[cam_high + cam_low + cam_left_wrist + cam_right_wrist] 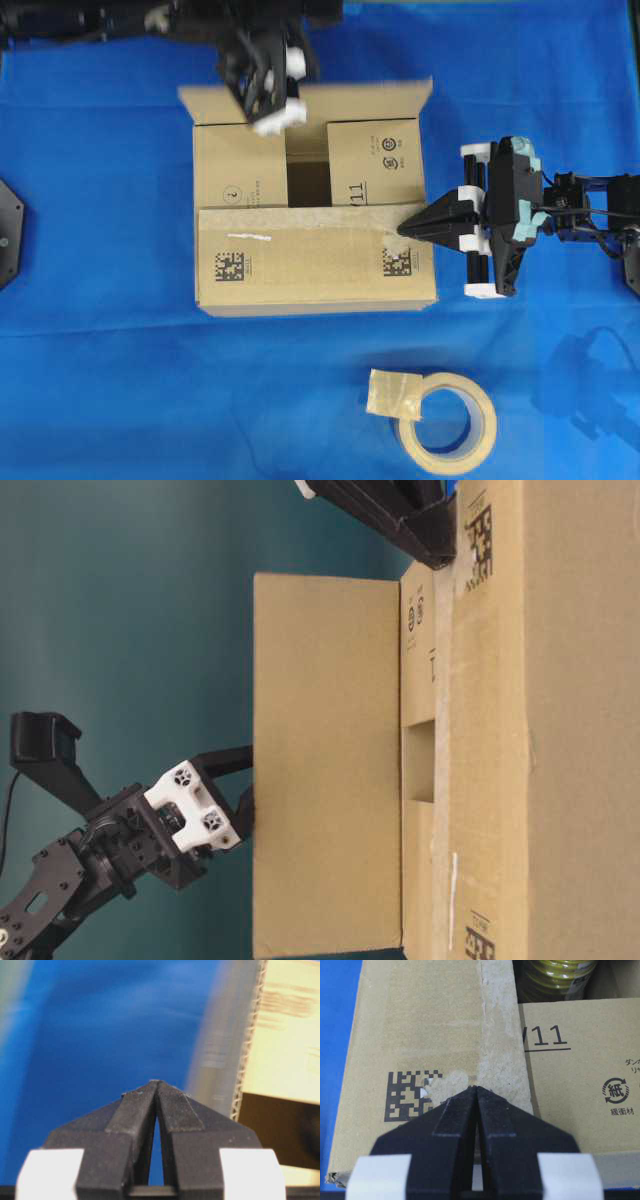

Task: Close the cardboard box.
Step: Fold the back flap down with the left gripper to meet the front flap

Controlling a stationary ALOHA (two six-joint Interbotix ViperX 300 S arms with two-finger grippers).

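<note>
Right claw [405, 230] pinched — seemingly on cardboard box [300, 268] flap

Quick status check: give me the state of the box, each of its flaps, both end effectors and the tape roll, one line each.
cardboard box: partly closed, gap in the middle.
near long flap: folded down flat.
two short flaps: folded in.
far long flap: up, not folded over.
left end effector: shut, at the far flap.
right end effector: shut, tip on the near flap.
tape roll: lying flat on the cloth, untouched.
</note>
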